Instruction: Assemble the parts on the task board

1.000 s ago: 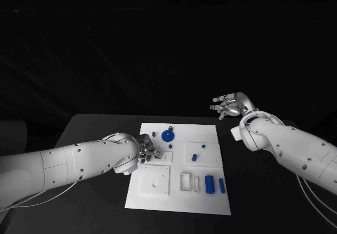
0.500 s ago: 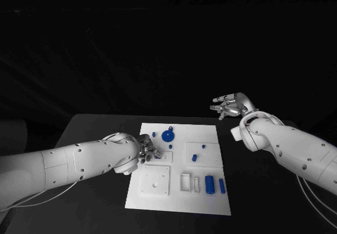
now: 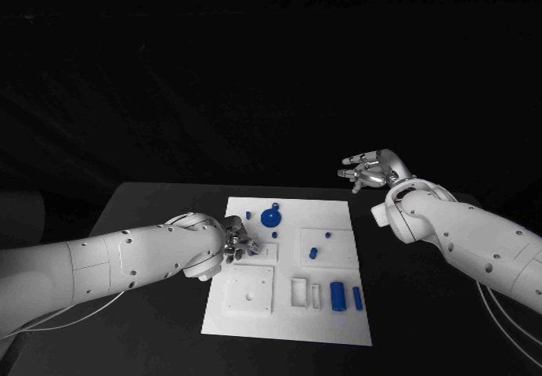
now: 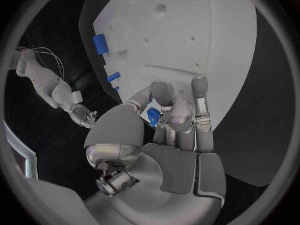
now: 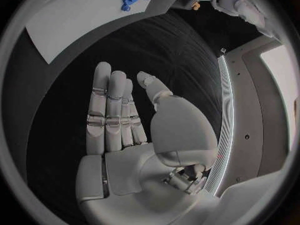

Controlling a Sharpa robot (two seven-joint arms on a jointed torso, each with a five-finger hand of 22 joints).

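Nothing has moved: the left hand still pinches a blue part, half hidden by its fingers, over the task board's left edge; the right hand is spread empty beyond the tabletop.

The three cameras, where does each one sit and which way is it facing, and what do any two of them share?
Head view: on the robot's head, looking down at the black table and the task board; both white arms show.
Left wrist view: behind the left hand, facing the board; the fingers pinch a small blue part.
Right wrist view: behind the right hand, held beyond the table's far edge, holding nothing.
Shared: head and right wrist views both show the round blue part.
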